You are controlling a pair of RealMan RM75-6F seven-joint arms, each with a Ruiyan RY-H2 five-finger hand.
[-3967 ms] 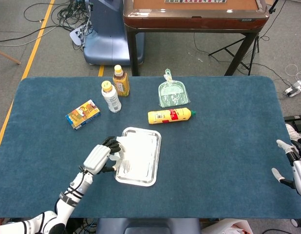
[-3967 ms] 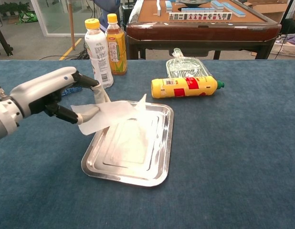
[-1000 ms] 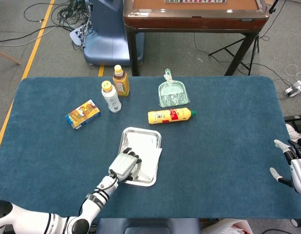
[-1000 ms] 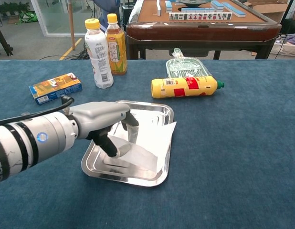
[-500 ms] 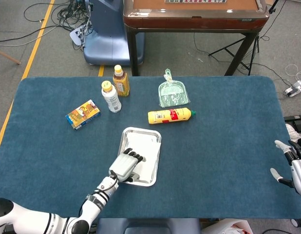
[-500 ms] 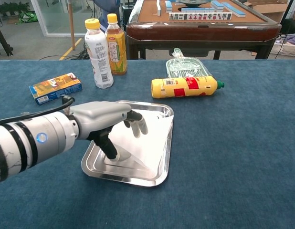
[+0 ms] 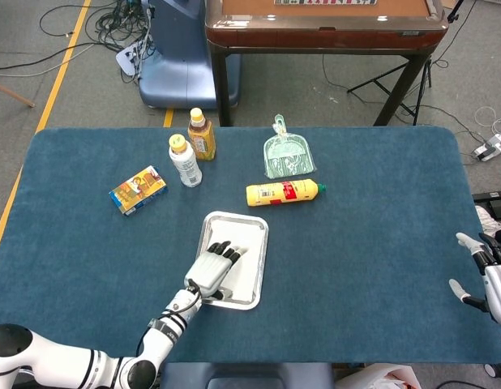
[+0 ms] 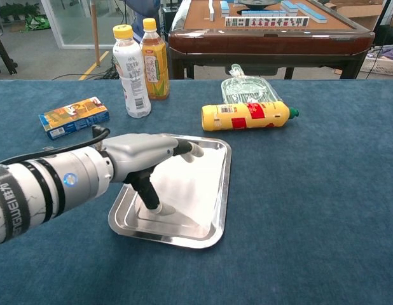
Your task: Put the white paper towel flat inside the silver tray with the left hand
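The silver tray (image 8: 219, 223) (image 7: 259, 279) lies near the table's front middle. The white paper towel (image 8: 193, 187) (image 7: 244, 263) lies spread flat inside it, filling most of its floor. My left hand (image 8: 149, 159) (image 7: 213, 269) hovers over the tray's near-left part with its fingers stretched out over the towel; its thumb points down and touches the towel near the tray's front. It holds nothing. My right hand (image 7: 487, 275) hovers at the table's far right edge, fingers apart and empty, seen only in the head view.
Behind the tray lie a yellow bottle (image 8: 247, 115) on its side and a clear green dustpan (image 7: 288, 154). Two upright bottles (image 8: 131, 63) (image 8: 154, 60) and a small snack box (image 8: 74, 116) stand at the back left. A brown table (image 8: 266, 28) is beyond.
The towel, held up beside the tray 4 s ago, now lies flat inside it. In the last second my left hand's fingers have stretched forward over the towel.
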